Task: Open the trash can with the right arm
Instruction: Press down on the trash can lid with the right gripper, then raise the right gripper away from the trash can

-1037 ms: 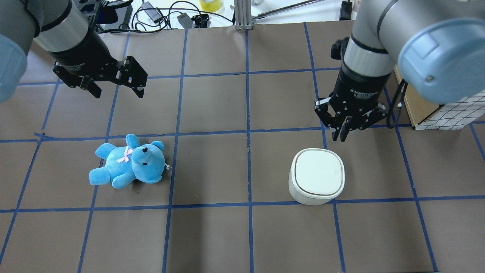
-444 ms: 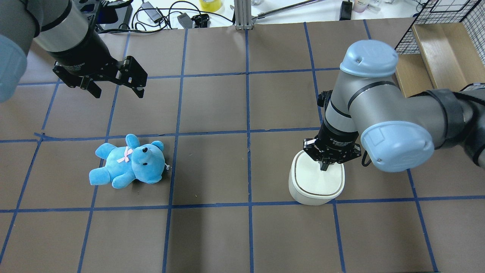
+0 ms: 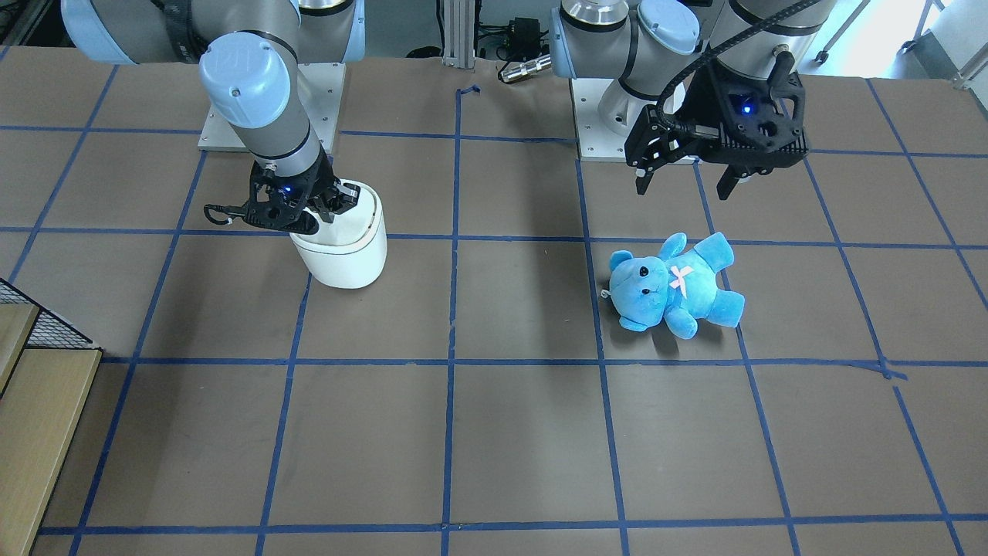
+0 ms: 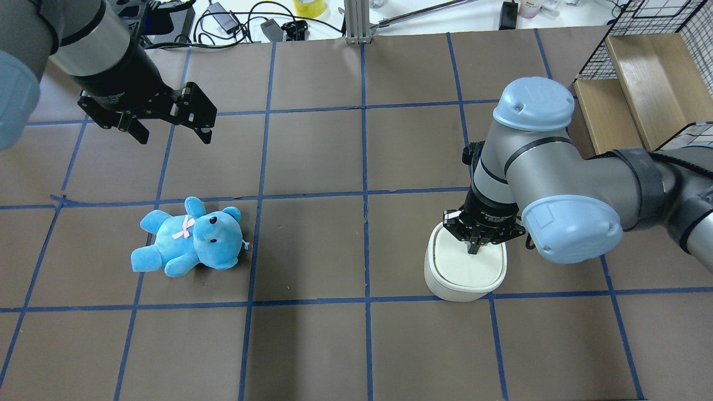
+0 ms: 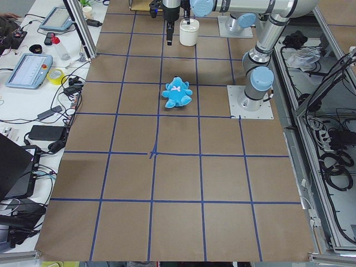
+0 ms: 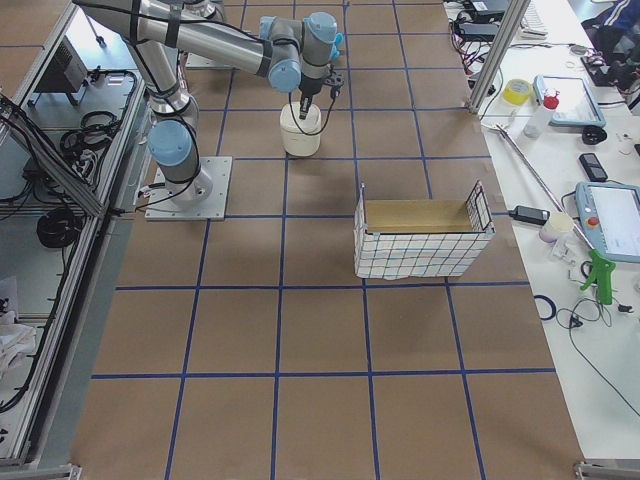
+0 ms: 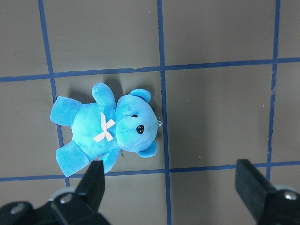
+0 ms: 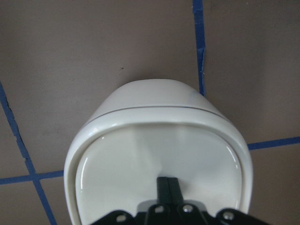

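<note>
The white trash can (image 4: 465, 281) stands on the brown table, right of centre in the overhead view. My right gripper (image 4: 473, 249) is shut, pointing straight down, with its fingertips (image 8: 168, 183) on the far half of the flat lid (image 8: 140, 159). The lid looks pressed a little below the rim there. In the front-facing view the right gripper (image 3: 320, 218) sits on top of the can (image 3: 343, 259). My left gripper (image 4: 174, 136) is open and empty, hovering beyond the blue teddy bear (image 4: 189, 239). The left wrist view looks down on the bear (image 7: 110, 126).
A wire basket holding a wooden box (image 4: 640, 72) stands at the table's right side, close to the right arm's elbow. Cables and small devices (image 4: 234, 22) lie beyond the table's far edge. Blue tape lines grid the table.
The right arm swung in over the can and came down. Its shut fingertips went from hovering beyond the can to resting on the lid. The left arm and teddy have not moved.
</note>
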